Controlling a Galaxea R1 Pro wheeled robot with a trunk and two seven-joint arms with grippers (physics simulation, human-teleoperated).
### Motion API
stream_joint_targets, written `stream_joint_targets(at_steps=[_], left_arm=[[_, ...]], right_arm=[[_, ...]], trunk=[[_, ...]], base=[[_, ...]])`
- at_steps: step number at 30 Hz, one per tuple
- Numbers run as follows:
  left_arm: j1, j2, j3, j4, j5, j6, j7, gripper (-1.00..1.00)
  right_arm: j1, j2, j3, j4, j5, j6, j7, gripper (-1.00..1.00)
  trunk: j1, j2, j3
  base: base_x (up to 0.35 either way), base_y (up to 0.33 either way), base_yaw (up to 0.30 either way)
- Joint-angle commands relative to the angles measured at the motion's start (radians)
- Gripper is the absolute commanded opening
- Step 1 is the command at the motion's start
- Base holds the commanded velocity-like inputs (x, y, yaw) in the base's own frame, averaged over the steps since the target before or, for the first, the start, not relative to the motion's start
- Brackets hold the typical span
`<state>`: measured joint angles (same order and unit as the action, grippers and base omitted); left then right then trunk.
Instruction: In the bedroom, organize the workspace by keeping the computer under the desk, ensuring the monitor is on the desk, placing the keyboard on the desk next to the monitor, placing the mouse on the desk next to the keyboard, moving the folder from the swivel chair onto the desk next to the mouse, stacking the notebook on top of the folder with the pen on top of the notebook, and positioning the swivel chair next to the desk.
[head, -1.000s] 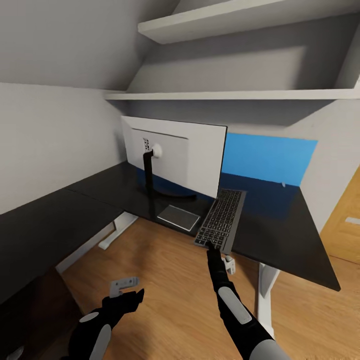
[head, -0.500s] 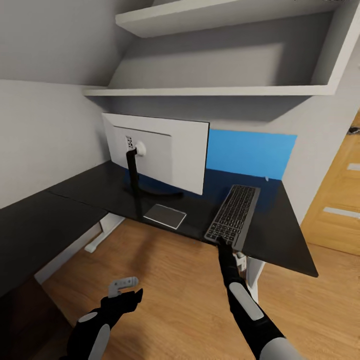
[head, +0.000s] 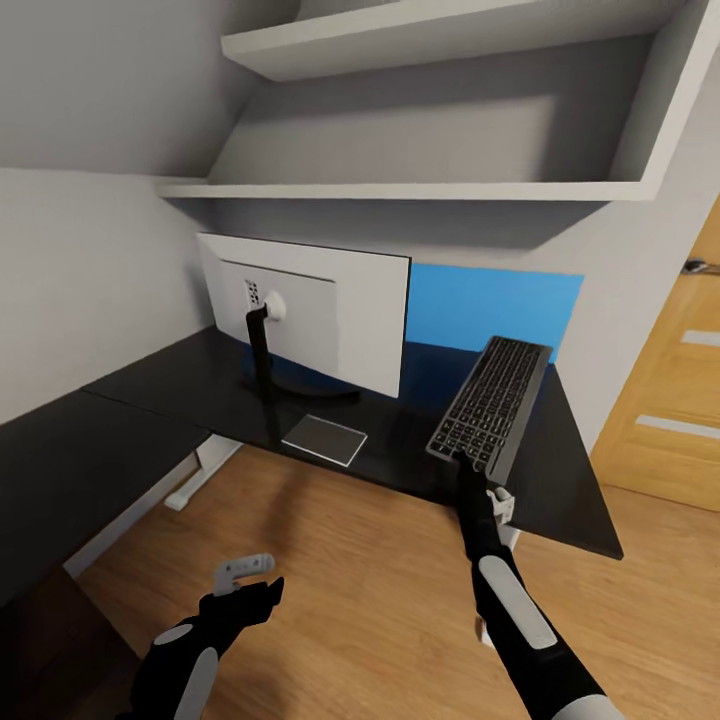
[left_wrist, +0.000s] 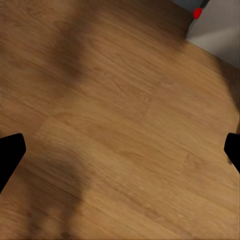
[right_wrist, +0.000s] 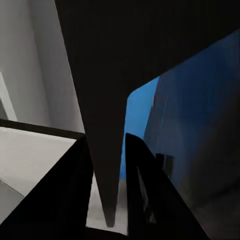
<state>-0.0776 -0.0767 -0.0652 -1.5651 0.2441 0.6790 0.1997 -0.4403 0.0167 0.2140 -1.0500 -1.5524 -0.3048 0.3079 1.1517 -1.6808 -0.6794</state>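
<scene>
Head view: I read the monitor (head: 305, 310) as already in place on the tabletop (head: 150, 385), while my right end effector (head: 470, 468) is clenched on the near edge of the keyboard (head: 492, 402), holding it tilted over the tabletop beside the monitor, not yet laid flat. My left end effector (head: 245, 575) hangs released over the wood floor (head: 360, 580), carrying nothing. Mouse, notebook, pen and chair steps look undone; the wall shelves (head: 420, 190) appear bare.
</scene>
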Motion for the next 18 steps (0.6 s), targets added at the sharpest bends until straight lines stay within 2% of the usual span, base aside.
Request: stream_joint_targets(at_steps=[1,5,9,12,18], left_arm=[[-0.001,0.000,-0.001,-0.001,0.011,0.004,0.009,1.00],[-0.001,0.000,0.000,0.000,0.011,0.004,0.009,1.00],[-0.001,0.001,0.002,0.009,0.013,0.004,0.010,1.00],[-0.001,0.001,0.008,0.015,0.012,0.004,0.010,1.00],[-0.001,0.000,0.015,0.023,0.013,0.004,0.012,1.00]], right_arm=[[0.023,-0.008,0.003,-0.045,-0.012,-0.004,0.007,-1.00],[0.109,-0.038,0.004,-0.224,-0.001,-0.005,-0.047,-1.00],[0.175,-0.046,0.004,-0.353,0.029,-0.006,-0.099,-1.00],[0.210,-0.048,0.004,-0.419,0.078,-0.015,-0.115,-1.00],[0.229,-0.048,0.005,-0.472,0.179,-0.040,-0.130,-1.00]], trunk=[[-0.004,0.007,0.002],[-0.019,0.035,0.015],[-0.035,0.063,0.027],[-0.046,0.084,0.037],[-0.069,0.126,0.056]], base=[[0.000,0.000,0.000],[0.000,0.000,0.000],[0.000,0.000,0.000],[0.000,0.000,0.000],[0.000,0.000,0.000]])
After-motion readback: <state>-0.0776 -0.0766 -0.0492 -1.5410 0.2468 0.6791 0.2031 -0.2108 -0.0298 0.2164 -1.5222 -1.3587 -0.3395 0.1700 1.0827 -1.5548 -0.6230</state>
